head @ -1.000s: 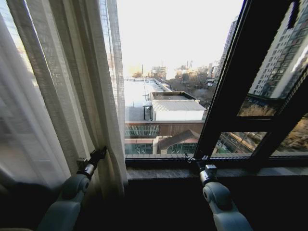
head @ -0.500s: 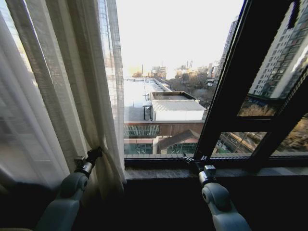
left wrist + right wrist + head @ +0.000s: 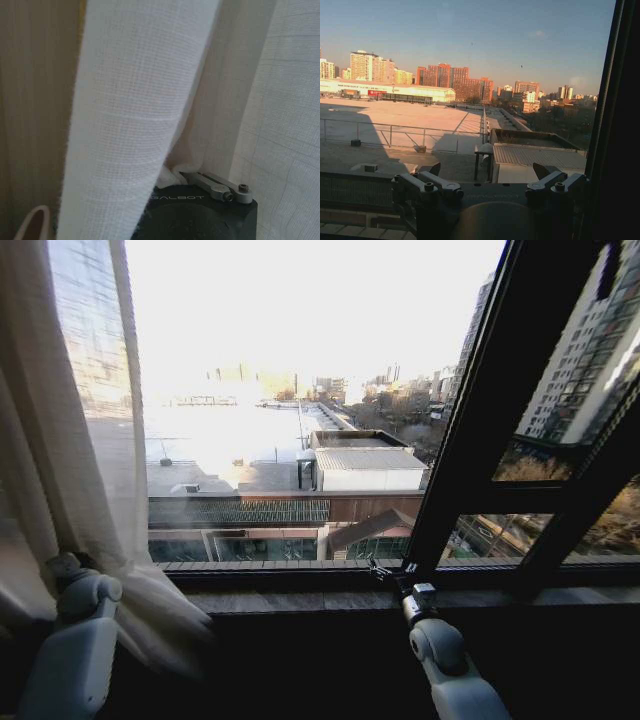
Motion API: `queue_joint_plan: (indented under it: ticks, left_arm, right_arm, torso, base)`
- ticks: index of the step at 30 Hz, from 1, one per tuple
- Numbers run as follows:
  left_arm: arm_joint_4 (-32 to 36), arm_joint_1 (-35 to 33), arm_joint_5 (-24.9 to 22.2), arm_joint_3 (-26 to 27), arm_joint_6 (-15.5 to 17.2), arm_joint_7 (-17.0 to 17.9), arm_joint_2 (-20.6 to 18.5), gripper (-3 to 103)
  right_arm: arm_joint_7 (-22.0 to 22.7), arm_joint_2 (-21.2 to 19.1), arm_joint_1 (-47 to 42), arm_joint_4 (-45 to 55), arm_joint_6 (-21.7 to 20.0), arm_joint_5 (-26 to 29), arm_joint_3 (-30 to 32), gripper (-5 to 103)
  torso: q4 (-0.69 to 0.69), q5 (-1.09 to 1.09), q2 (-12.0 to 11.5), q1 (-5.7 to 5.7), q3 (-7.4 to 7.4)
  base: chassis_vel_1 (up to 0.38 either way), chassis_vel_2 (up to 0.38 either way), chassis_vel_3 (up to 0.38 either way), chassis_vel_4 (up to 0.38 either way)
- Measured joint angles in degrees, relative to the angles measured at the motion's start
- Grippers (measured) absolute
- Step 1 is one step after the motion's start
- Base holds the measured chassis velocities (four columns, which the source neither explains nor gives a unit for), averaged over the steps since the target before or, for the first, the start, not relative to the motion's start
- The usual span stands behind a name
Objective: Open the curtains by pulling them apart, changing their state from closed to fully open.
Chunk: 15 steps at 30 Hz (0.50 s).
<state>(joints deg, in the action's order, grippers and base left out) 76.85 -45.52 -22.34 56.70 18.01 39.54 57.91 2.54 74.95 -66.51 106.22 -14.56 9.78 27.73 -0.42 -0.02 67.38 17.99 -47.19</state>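
Curtains (image 3: 70, 440): sheer white woven cloth, matt, open grid weave visible, soft folds. Left gripper (image 3: 200, 192): matt black plastic housing with a brushed grey metal link and a dark screw; right gripper (image 3: 487, 190): same matt dark body, dull metal links. Window frame (image 3: 480, 420): smooth black, slight sheen.

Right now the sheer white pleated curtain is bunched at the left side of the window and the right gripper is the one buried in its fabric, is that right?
Not quite. The sheer white pleated curtain is bunched at the left, but the left gripper is the one in its fabric, as the left wrist view shows. The right gripper sits open at the black window frame, touching no cloth.
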Motion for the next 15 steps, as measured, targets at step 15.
queue_joint_plan:
  ticks: [15]
  left_arm:
    - [20.8, -16.3, -1.6, -2.8, 5.4, -21.6, 2.6, 39]
  right_arm:
    - [-0.2, 0.7, 2.0, -1.4, 0.0, -0.4, -1.8, 100]
  torso:
    - [-0.02, 0.02, 0.0, 0.00, 0.00]
  base:
    - [0.000, 0.000, 0.000, 0.000]
